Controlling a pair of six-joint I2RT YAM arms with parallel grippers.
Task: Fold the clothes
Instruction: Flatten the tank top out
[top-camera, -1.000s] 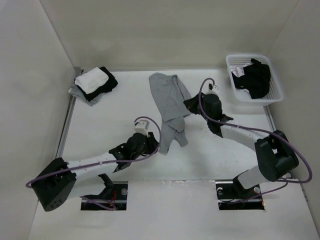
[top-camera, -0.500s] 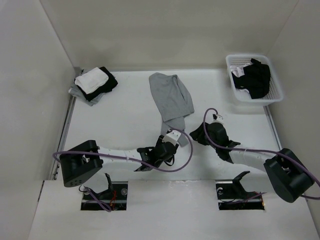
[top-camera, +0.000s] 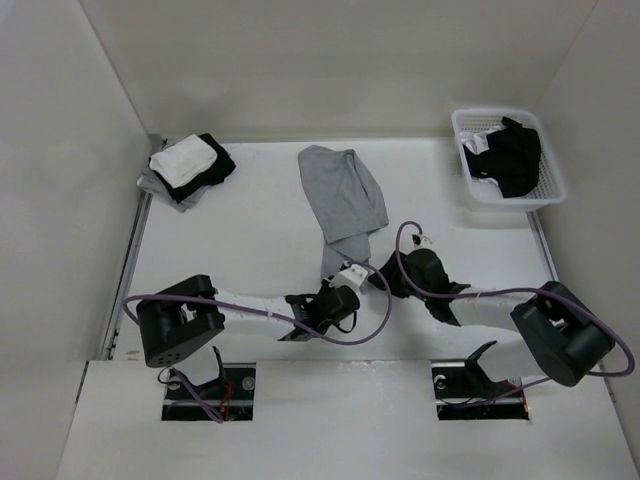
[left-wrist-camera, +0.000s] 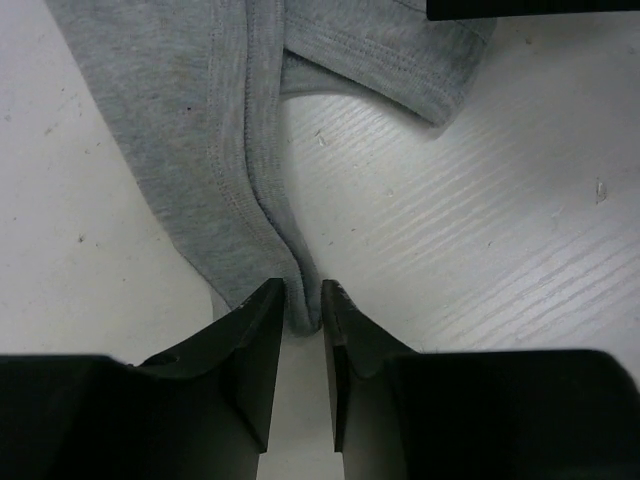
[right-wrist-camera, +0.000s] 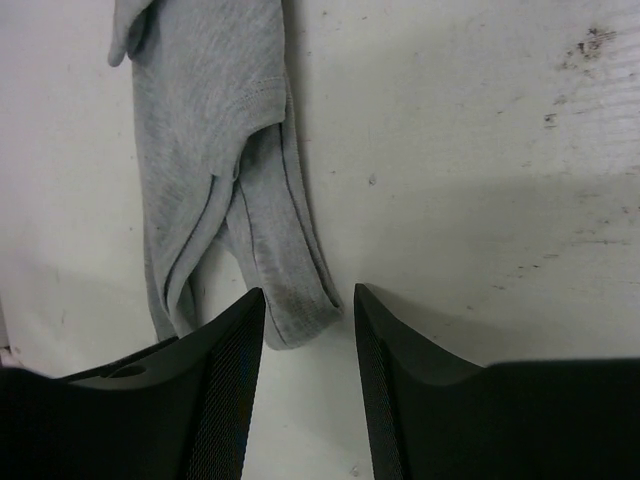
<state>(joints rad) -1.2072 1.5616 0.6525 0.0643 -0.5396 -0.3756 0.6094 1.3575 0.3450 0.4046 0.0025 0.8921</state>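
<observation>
Grey tank top (top-camera: 343, 195) lay on the worktop (top-camera: 230, 240). The left end effector (left-wrist-camera: 303, 290) pinched its strap end. The right end effector (right-wrist-camera: 308, 293) stood partly open around another.

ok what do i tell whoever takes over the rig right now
Left gripper: jaws pinched on one strap end of the top.
Right gripper: open, a second strap end lying between its fingers, not gripped.
Top: bunched lengthwise in the middle of the table, straps toward the arms, body toward the far side.
Done: no fold visible yet.
Left: probably close the right gripper, spread the top flat, then fold it.
</observation>
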